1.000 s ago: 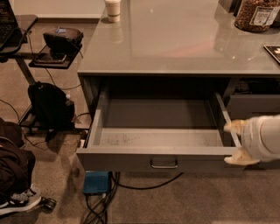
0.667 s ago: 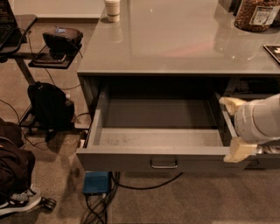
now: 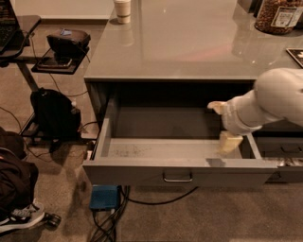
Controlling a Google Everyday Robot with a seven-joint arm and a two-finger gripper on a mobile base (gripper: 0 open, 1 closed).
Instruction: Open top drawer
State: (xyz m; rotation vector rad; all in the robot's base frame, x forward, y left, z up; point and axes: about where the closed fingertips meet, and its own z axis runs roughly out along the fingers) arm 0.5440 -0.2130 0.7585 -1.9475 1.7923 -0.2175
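The top drawer point(image 3: 142, 172) stands pulled far out from under the grey countertop point(image 3: 189, 47). Its scuffed grey interior point(image 3: 156, 149) shows and nothing lies in it. The small pull handle point(image 3: 177, 177) sits at the middle of the flat front. My gripper point(image 3: 223, 125), on a white arm point(image 3: 277, 97), hangs over the drawer's right end, above the inside. Its cream fingertips point(image 3: 229, 142) are spread apart with nothing between them. It is clear of the handle.
A paper cup point(image 3: 122, 9) and a jar point(image 3: 279, 14) stand on the countertop. Narrower drawers point(image 3: 284, 151) lie to the right. A blue box point(image 3: 105, 197) with cables lies under the drawer. A black backpack point(image 3: 54, 113), a side table point(image 3: 57, 61) and a shoe point(image 3: 19, 220) are to the left.
My arm has moved left, from beside the drawer front's right corner to over the drawer's right end. The drawer has stayed open at the same place.
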